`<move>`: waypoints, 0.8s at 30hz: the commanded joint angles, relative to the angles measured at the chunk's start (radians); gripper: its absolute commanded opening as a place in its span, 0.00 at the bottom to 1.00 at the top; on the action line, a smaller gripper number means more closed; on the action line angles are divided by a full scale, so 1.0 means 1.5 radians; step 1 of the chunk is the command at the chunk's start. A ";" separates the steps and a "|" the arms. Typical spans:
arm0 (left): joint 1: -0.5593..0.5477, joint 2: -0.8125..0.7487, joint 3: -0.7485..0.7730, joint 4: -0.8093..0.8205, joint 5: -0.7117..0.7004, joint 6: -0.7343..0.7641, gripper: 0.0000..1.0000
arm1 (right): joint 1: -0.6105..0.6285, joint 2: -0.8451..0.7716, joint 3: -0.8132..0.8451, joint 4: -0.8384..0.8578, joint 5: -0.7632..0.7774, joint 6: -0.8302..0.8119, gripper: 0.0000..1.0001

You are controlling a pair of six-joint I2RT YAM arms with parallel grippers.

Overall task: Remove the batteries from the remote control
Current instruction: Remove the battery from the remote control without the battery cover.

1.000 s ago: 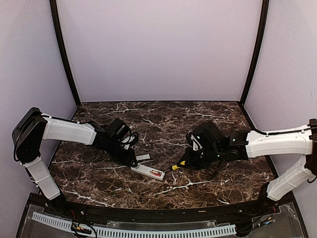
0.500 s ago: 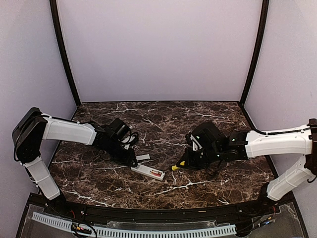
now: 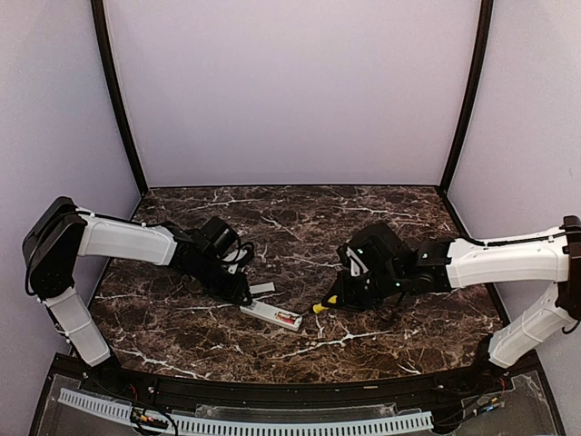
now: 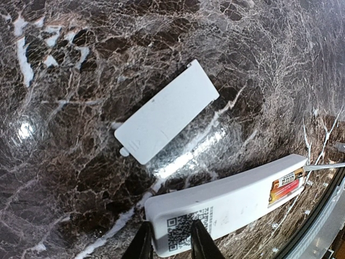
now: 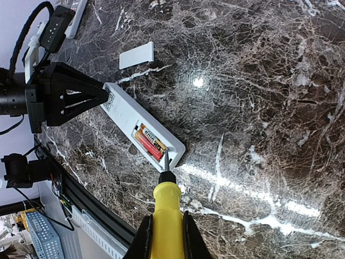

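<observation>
The white remote control [image 3: 269, 313] lies back-up on the marble table, its battery bay open. Two batteries [image 5: 150, 142], one reddish and one gold and black, lie side by side in the bay; they also show in the left wrist view as the batteries [image 4: 285, 186]. My left gripper [image 4: 168, 245] is shut on the remote control [image 4: 232, 202] at the end with the QR code. My right gripper [image 5: 166, 237] is shut on a yellow-handled screwdriver [image 5: 167, 208]. Its metal tip [image 5: 166, 159] rests at the bay's outer end, against the batteries' ends.
The loose grey-white cover plate [image 4: 167, 110] lies flat on the table just beyond the remote, also seen as the cover plate [image 3: 261, 289]. The table's black front rail [image 5: 81, 202] runs close below the remote. Purple walls enclose the table on three sides.
My right arm has edged left and slightly nearer, bringing the screwdriver tip up to the remote's open bay. The left gripper and remote have not moved.
</observation>
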 commanded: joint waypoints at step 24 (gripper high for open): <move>-0.027 0.021 -0.008 -0.018 0.024 0.004 0.25 | -0.007 -0.019 0.017 0.138 -0.042 0.019 0.00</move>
